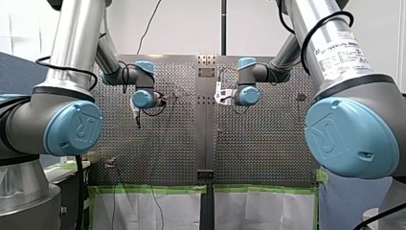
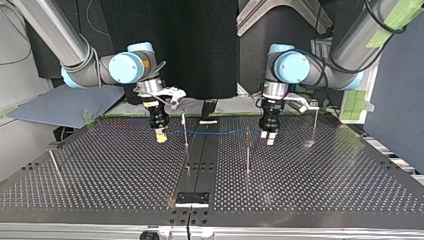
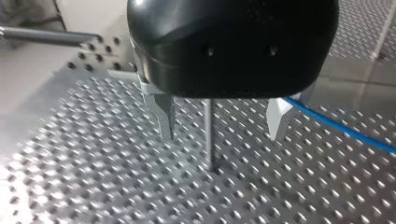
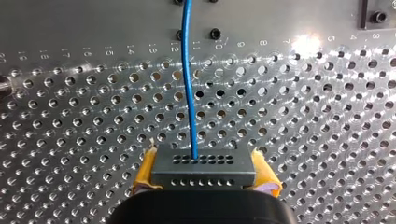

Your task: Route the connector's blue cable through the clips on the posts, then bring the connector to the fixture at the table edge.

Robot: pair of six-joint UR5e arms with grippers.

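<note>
Connector [image 4: 204, 165], a grey block with rows of small holes, is clamped between the yellow pads [image 4: 145, 170] of the right gripper [image 4: 204, 179]. It is held well above the perforated table [image 4: 303, 116]. Its blue cable [image 4: 189, 93] leaves the middle of the block and runs ahead of the gripper, over the table.

In the top view the right gripper [image 2: 160, 134] is seen at the left of the middle, with the connector at its tip. From there the cable [image 2: 220, 132] is stretched above the table toward the view's right. It passes a post [image 2: 185, 127] just beside the gripper and reaches the left gripper [image 2: 268, 138]. Whether the cable sits in a clip on that post cannot be told. A second post [image 2: 247, 150] stands just beside the left gripper.

In the left wrist view the fingers [image 3: 166, 116] of the left gripper [image 3: 222, 137] are held apart, with nothing gripped. A thin post [image 3: 208, 135] shows in the gap between them and touches neither. The cable [image 3: 336, 126] runs away from beside one finger; contact cannot be judged.

A fixture [image 2: 192, 198] lies at the table edge nearest the top view's camera, well apart from the connector.
</note>
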